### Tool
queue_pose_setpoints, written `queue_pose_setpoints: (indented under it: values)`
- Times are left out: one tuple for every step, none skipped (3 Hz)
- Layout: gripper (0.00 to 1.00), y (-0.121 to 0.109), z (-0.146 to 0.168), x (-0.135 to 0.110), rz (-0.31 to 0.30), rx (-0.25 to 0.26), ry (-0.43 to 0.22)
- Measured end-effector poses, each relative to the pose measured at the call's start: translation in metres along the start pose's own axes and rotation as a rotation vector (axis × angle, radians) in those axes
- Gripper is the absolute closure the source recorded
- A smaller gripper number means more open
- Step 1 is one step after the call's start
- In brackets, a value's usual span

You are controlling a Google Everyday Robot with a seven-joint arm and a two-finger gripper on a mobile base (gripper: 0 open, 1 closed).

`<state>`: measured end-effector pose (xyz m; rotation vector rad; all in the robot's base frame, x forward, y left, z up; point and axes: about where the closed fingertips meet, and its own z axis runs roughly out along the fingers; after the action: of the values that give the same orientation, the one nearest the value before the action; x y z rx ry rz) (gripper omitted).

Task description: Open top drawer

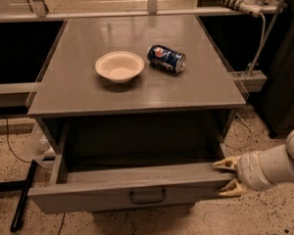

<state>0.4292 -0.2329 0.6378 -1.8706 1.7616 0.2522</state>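
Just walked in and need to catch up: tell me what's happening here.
The robot is working the top drawer, which stands pulled well out, grey interior showing. Its gripper sits at the right end of the drawer front, fingers spread, away from the black handle. A bowl and a soda can on its side rest on the cabinet top.

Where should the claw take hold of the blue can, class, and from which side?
Grip the blue can across the middle of its curved body, from above: it lies on its side, ends pointing left and right, leaving front and back free. The claw is low, at the right front corner of the open top drawer.
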Motion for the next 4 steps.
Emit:
queue_pose_setpoints:
  values:
    - [0.84, 0.003, -0.002, -0.003, -0.002, -0.003, -0.003]
    - [1.0, 0.015, -0.007, 0.0, 0.0, -0.005, -0.005]
    - [1.0, 0.018, -0.008, -0.002, 0.0, -0.005, -0.005]
    - [1.0, 0.029, -0.011, -0.001, 0.004, -0.006, -0.007]
